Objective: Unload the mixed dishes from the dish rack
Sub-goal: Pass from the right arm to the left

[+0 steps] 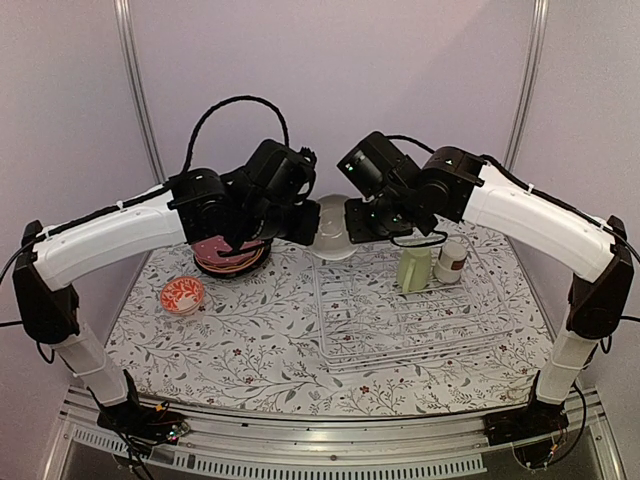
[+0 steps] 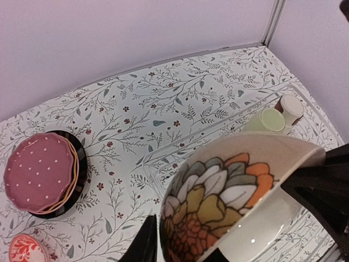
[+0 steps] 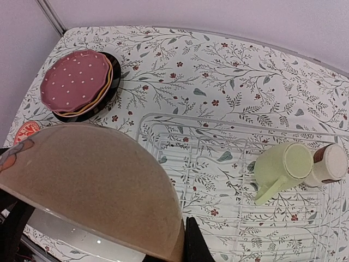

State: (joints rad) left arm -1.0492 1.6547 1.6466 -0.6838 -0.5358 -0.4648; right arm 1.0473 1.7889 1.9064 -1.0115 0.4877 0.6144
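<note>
**My count: four plates, two bowls, two cups, one rack**

I count four plates (image 3: pixel 79 82), all in a single stack. A maroon dotted one lies on top, with a pink edge and an orange edge under it and a dark-rimmed one at the bottom. The lower three show only as rims, so four is my best reading.

There are two bowls: the tan bowl (image 3: pixel 98 185), which has a flower pattern on its outside, and a small white-and-red patterned bowl (image 1: pixel 183 294).

There are two cups as well: a pale green cup (image 3: pixel 283 166) and a small grey-white cup (image 3: pixel 330 164).

I see one dish rack (image 1: pixel 400 332) and one floral tablecloth (image 1: pixel 250 350).
</note>
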